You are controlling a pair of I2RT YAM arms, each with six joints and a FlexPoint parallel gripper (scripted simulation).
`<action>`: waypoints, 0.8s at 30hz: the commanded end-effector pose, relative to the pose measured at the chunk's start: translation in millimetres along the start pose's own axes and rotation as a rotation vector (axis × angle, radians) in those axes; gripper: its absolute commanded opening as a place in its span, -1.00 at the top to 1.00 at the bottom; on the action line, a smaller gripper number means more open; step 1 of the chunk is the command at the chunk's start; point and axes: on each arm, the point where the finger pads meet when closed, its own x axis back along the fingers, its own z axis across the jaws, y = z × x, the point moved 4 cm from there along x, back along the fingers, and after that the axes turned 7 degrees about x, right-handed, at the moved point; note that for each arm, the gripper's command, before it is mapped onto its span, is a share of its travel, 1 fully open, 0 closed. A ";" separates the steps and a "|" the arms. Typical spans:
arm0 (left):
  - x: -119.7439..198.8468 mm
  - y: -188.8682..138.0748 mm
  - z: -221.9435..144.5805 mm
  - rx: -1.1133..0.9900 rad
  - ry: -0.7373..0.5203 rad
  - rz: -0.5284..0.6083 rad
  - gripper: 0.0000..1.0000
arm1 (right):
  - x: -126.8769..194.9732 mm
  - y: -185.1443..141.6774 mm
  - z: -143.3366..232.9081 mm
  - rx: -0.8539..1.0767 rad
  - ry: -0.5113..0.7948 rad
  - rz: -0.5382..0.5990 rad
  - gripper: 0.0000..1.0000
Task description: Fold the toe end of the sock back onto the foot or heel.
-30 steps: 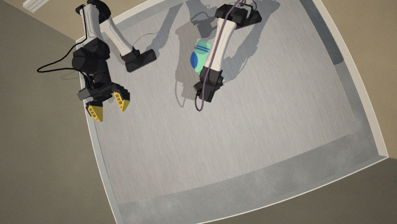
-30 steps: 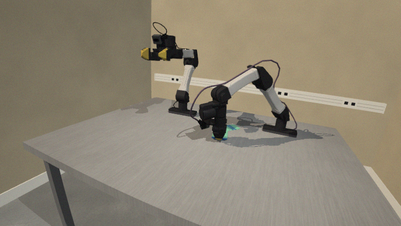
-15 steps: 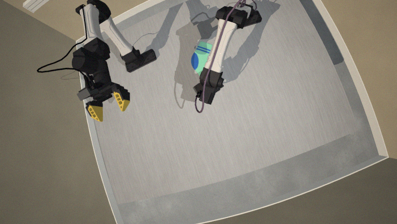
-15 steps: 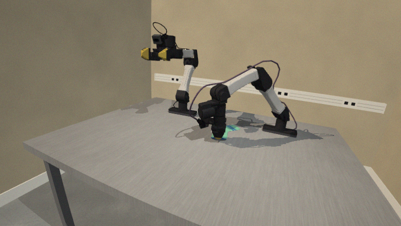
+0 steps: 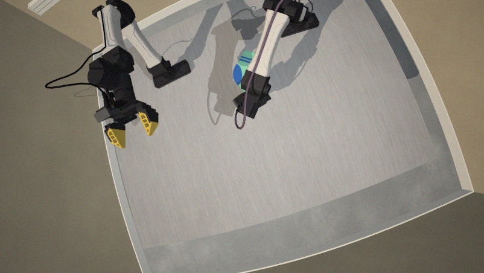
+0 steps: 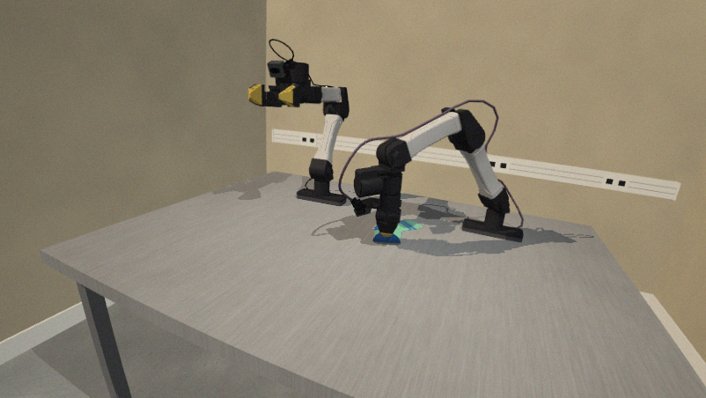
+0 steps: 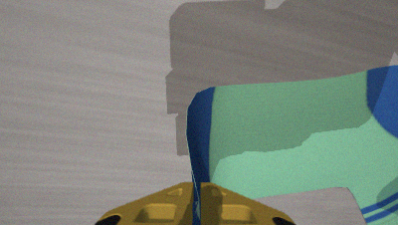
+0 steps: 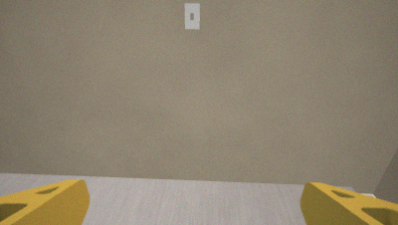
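Two arms stand at the table (image 5: 271,176) (image 6: 296,296). On the left side of the top view is the right gripper (image 5: 137,141) (image 6: 270,94) (image 8: 195,190). It is wide open, has nothing in it, and is up high, well apart from the sock (image 5: 246,61) (image 6: 410,226) (image 7: 279,164).

Next comes the sock, on the table. It is green, with a blue heel (image 5: 237,73) (image 7: 385,100) and two blue stripes near one end. Its blue toe (image 6: 386,239) (image 7: 200,119) is at the other end.

Then comes the left gripper (image 6: 386,234) (image 7: 196,192), pointing down, low by the table. Its yellow fingers are almost together, with a thin bit of the toe pinched between them. The toe is not on the foot or heel.
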 end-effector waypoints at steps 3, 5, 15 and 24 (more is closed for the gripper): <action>-11.3 -2.1 5.2 -0.002 0.005 0.004 0.90 | 2.1 6.3 -0.9 0.001 -0.003 -0.018 -1.00; -6.0 -0.4 5.4 0.010 0.008 -0.003 0.90 | 2.1 6.3 -0.9 0.001 -0.003 -0.018 -1.00; 22.9 -0.8 -17.1 0.007 0.095 -0.032 0.90 | 2.1 6.3 -0.9 0.001 -0.003 -0.018 -1.00; 9.5 -5.2 -10.5 0.005 0.065 -0.003 0.90 | 2.1 6.3 -0.9 0.001 -0.003 -0.018 -1.00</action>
